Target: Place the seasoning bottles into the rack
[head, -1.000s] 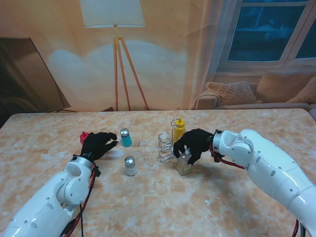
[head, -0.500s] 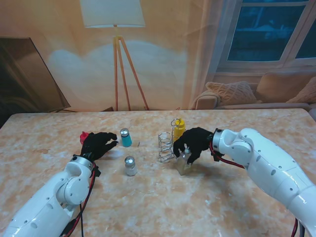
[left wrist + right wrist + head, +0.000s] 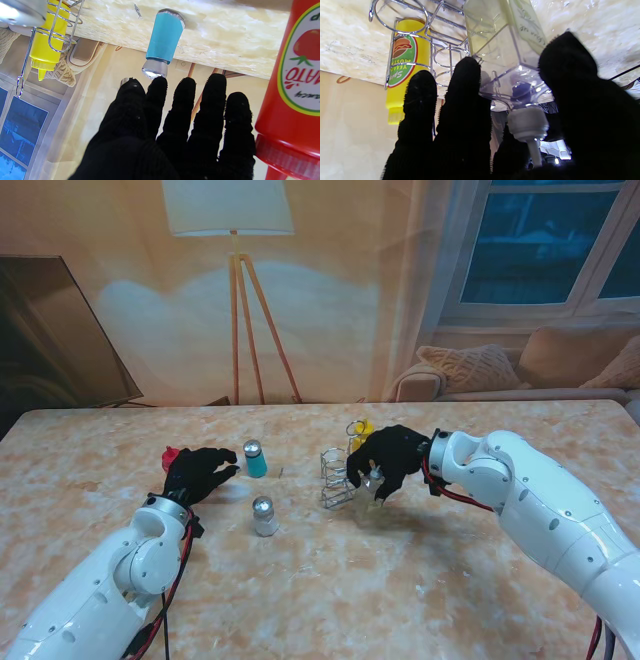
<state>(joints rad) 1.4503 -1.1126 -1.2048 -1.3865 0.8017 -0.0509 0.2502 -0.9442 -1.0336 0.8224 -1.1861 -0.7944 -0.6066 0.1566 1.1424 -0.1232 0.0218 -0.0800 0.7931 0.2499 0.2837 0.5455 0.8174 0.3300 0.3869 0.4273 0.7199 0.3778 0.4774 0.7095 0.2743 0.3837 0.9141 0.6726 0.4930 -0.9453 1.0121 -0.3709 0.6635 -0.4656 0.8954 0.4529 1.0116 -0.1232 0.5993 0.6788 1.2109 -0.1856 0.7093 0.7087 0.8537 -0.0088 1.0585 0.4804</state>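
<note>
My right hand (image 3: 388,460) is shut on a clear square oil bottle (image 3: 368,488), lifted off the table and tilted beside the wire rack (image 3: 337,477). The right wrist view shows that bottle (image 3: 505,57) pinched between fingers (image 3: 463,105) and thumb, next to the rack (image 3: 430,32). A yellow mustard bottle (image 3: 403,65) stands in a rack slot, mostly hidden by my right hand in the stand view. My left hand (image 3: 197,472) rests open between a red ketchup bottle (image 3: 171,457) and a blue shaker (image 3: 255,458). A silver shaker (image 3: 264,516) stands nearer to me.
The marble table (image 3: 420,600) ends at a far edge with a floor lamp (image 3: 240,310) and a sofa (image 3: 520,375) beyond it. Red cables run along both white forearms.
My right hand has lifted the clear bottle off the table and carried it up and toward the rack, tilting it. The left hand has stayed still.
</note>
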